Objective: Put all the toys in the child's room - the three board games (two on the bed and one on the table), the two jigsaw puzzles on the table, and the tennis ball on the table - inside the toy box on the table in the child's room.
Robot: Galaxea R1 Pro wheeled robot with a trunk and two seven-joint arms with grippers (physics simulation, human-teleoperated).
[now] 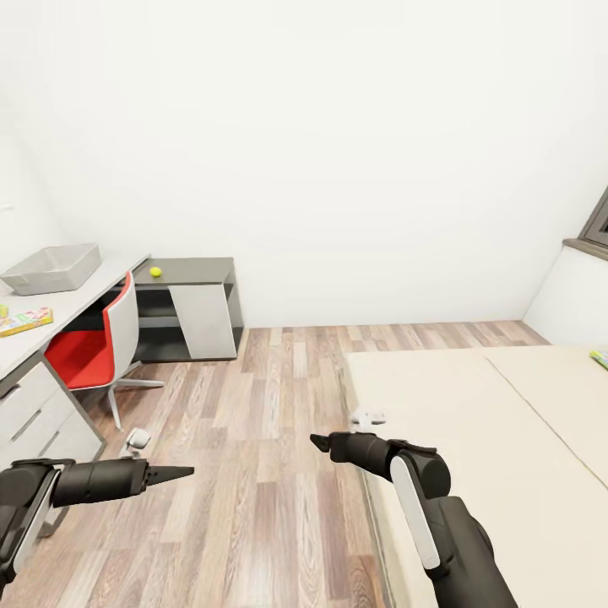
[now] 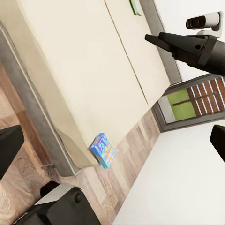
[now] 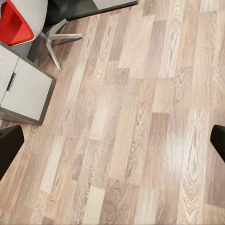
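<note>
While the robot stands between desk (image 1: 101, 279) and bed (image 1: 507, 439) in the head view, both arms hang low over the wood floor (image 1: 270, 405), carrying nothing. The left pincer (image 1: 173, 474) and right pincer (image 1: 323, 441) each show as a dark point, so I cannot tell there how wide they stand. The toy box (image 1: 52, 268) sits far back on the desk, the tennis ball (image 1: 155, 272) on the dark corner section, and a colourful flat toy (image 1: 25, 321) nearer, beside a red chair (image 1: 93, 346); a green edge (image 1: 600, 357) lies on the bed at right.

From the left wrist view, a blue cartoon board game (image 2: 103, 150) lies at the mattress's edge, and the dark finger tips at opposite borders suggest released jaws.

From the right wrist view, bare planks lie below, the finger tips (image 3: 9, 150) are spread wide and empty, probably ready for a reach toward the bed.
</note>
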